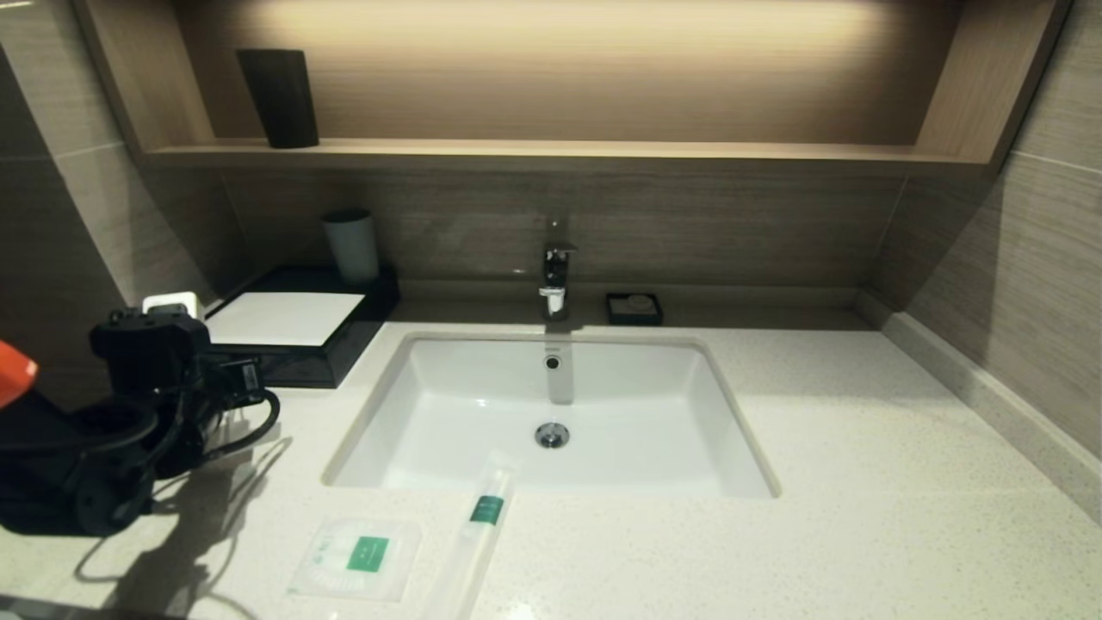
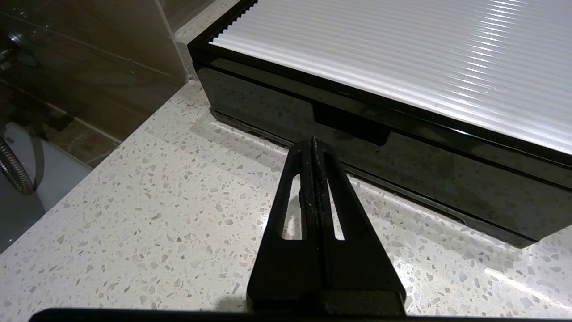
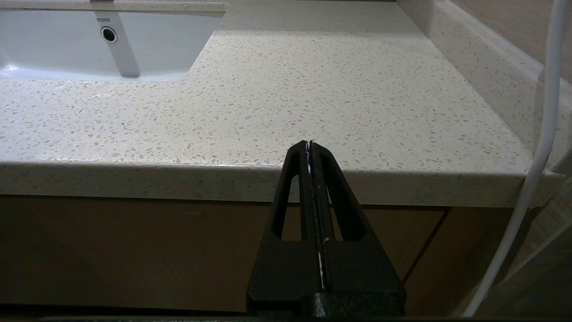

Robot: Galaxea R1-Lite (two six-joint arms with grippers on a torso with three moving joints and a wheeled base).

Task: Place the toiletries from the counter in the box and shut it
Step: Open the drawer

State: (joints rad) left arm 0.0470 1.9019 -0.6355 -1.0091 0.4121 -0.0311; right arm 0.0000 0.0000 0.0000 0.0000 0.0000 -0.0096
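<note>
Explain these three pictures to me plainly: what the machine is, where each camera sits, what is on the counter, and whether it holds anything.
This is a two-armed robot at a bathroom counter. The wide picture comes from its head; the other two come from cameras on its wrists. The left hand is shut and empty, pointing at the front of the black box. The right hand is shut and empty too, waiting higher than the counter's edge. Near the basin lie two sealed packets with green labels: the flat square packet and the long slim packet. Nothing is held.
</note>
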